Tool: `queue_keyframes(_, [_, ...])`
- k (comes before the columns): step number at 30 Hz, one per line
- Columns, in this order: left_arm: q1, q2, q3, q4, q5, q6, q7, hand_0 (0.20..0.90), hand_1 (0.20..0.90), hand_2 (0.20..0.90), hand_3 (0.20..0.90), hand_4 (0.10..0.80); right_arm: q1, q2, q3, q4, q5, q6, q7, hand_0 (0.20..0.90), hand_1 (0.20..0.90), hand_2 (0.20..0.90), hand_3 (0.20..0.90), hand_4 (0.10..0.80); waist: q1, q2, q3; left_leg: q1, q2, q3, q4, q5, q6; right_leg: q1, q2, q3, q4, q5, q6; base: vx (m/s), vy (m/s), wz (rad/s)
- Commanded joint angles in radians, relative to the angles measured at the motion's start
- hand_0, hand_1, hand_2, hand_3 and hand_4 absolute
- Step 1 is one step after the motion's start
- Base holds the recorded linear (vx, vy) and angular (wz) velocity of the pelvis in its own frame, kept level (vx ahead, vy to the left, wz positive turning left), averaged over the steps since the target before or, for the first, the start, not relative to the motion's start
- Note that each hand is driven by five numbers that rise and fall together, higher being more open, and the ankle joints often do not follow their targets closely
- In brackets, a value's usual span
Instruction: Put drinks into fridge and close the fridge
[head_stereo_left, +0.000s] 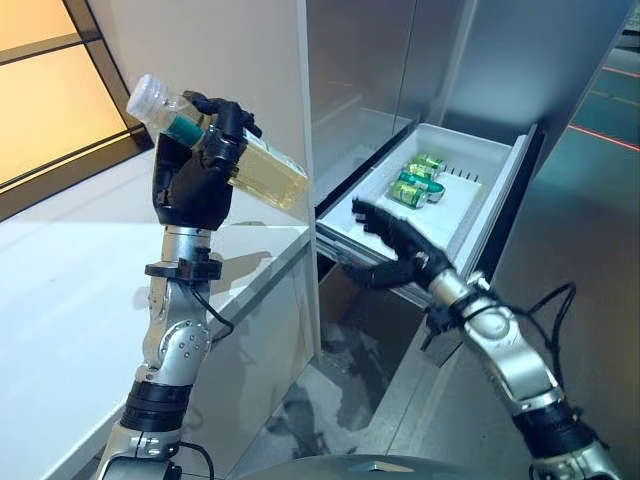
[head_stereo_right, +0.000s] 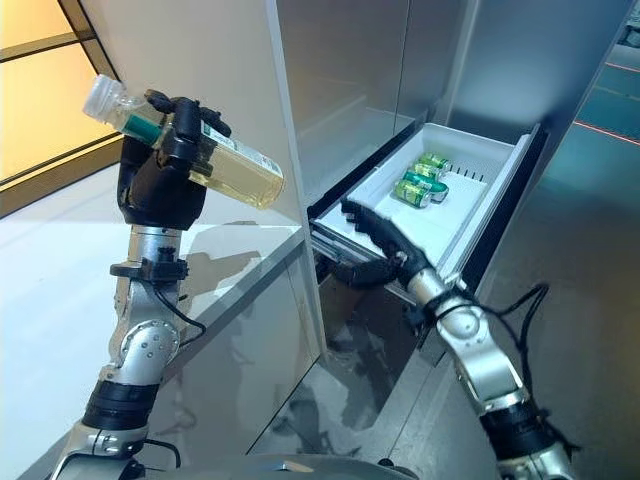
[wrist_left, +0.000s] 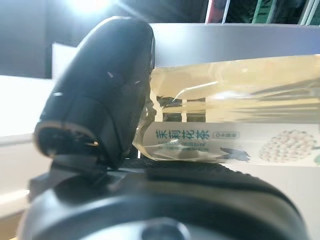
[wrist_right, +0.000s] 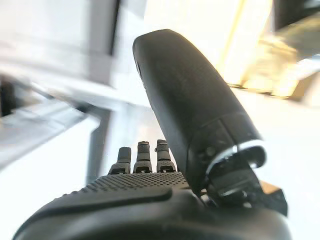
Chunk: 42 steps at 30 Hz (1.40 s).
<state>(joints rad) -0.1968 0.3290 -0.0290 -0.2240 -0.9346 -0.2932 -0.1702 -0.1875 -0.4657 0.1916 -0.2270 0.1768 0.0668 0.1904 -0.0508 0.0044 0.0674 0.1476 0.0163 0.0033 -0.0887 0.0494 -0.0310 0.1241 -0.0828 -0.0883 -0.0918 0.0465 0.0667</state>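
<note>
My left hand (head_stereo_left: 195, 180) is shut on a clear bottle of pale yellow drink (head_stereo_left: 255, 165) with a white cap. It holds the bottle tilted, high above the white counter, left of the fridge. The bottle also shows in the left wrist view (wrist_left: 235, 120) under the thumb (wrist_left: 100, 90). The fridge's white drawer (head_stereo_left: 455, 150) stands pulled out, with green cans (head_stereo_left: 418, 180) lying in it. My right hand (head_stereo_left: 395, 240) is open, fingers straight, at the drawer's near front edge. It also shows in the right wrist view (wrist_right: 150, 190).
A white counter (head_stereo_left: 70, 290) runs along the left, under the left arm. The grey fridge body (head_stereo_left: 400, 70) rises behind the drawer. A tall white panel (head_stereo_left: 250, 60) stands between counter and fridge. The dark floor (head_stereo_left: 580, 230) lies to the right.
</note>
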Motion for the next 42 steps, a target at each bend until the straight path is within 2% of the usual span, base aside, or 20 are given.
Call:
queue_keyframes(1, [-0.172, 0.068, -0.001, -0.144, 0.078, -0.047, -0.048, 0.3, 0.3, 0.3, 0.2, 0.1, -0.129, 0.028, 0.003, -0.164, 0.036, -0.123, 0.0, 0.9, 0.9, 0.9, 0.9, 0.8, 0.03, -0.021, -0.05, 0.008, -0.045, 0.088, 0.001, -0.067, 0.052, -0.002, 0.013, 0.034, 0.005, 0.017, 0.0, 0.0, 0.0, 0.0])
queue_keyframes(8, [-0.208, 0.077, -0.087, -0.166, 0.172, 0.018, -0.04, 0.3, 0.3, 0.3, 0.2, 0.1, -0.196, 0.015, 0.056, -0.188, 0.068, -0.085, -0.019, 0.9, 0.9, 0.9, 0.9, 0.8, 0.033, -0.024, -0.047, 0.013, -0.044, 0.084, 0.001, -0.071, 0.05, 0.005, 0.014, 0.03, 0.005, 0.01, 0.001, 0.0, 0.0, 0.0])
queue_keyframes(19, [-0.259, 0.087, -0.197, -0.145, 0.28, 0.031, -0.016, 0.3, 0.3, 0.3, 0.2, 0.1, -0.252, 0.037, 0.153, -0.185, 0.221, -0.015, 0.002, 0.9, 0.9, 0.9, 0.9, 0.8, 0.034, -0.028, -0.046, 0.012, -0.043, 0.085, 0.001, -0.068, 0.05, 0.007, 0.011, 0.022, 0.005, 0.011, 0.003, 0.0, 0.0, 0.0])
queue_keyframes(24, [-0.271, 0.099, -0.222, -0.129, 0.344, -0.008, 0.006, 0.3, 0.3, 0.3, 0.2, 0.1, -0.257, 0.04, 0.17, -0.174, 0.244, 0.033, -0.014, 0.9, 0.9, 0.9, 0.9, 0.8, 0.03, -0.029, -0.046, 0.012, -0.044, 0.089, 0.001, -0.068, 0.051, 0.004, 0.011, 0.027, 0.005, 0.014, 0.004, 0.0, 0.0, 0.0])
queue_keyframes(26, [-0.273, 0.101, -0.225, -0.126, 0.371, -0.048, 0.021, 0.3, 0.3, 0.3, 0.2, 0.1, -0.248, 0.038, 0.171, -0.163, 0.261, 0.08, -0.051, 0.9, 0.9, 0.9, 0.9, 0.8, 0.026, -0.03, -0.047, 0.012, -0.043, 0.092, 0.001, -0.068, 0.051, 0.003, 0.012, 0.029, 0.005, 0.014, 0.004, 0.0, 0.0, 0.0])
queue_keyframes(29, [-0.273, 0.112, -0.225, -0.136, 0.42, -0.12, 0.044, 0.3, 0.3, 0.3, 0.2, 0.1, -0.224, 0.033, 0.159, -0.143, 0.259, 0.095, -0.086, 0.9, 0.9, 0.9, 0.9, 0.8, 0.022, -0.032, -0.05, 0.011, -0.042, 0.095, 0.001, -0.068, 0.05, 0.001, 0.013, 0.033, 0.005, 0.015, 0.005, 0.0, 0.0, 0.0])
queue_keyframes(32, [-0.281, 0.115, -0.228, -0.15, 0.457, -0.153, 0.065, 0.3, 0.3, 0.3, 0.2, 0.1, -0.225, 0.035, 0.156, -0.131, 0.262, 0.11, -0.11, 0.9, 0.9, 0.9, 0.9, 0.8, 0.02, -0.034, -0.05, 0.01, -0.041, 0.095, 0.001, -0.067, 0.05, 0.0, 0.014, 0.033, 0.005, 0.016, 0.004, 0.0, 0.0, 0.0])
queue_keyframes(42, [-0.322, 0.101, -0.257, -0.149, 0.464, -0.147, 0.08, 0.3, 0.3, 0.3, 0.2, 0.1, -0.277, 0.094, 0.158, -0.09, 0.287, 0.086, -0.245, 0.9, 0.9, 0.9, 0.9, 0.8, 0.024, -0.032, -0.051, 0.008, -0.042, 0.092, 0.001, -0.067, 0.051, -0.003, 0.015, 0.032, 0.005, 0.018, 0.003, 0.0, 0.0, 0.0])
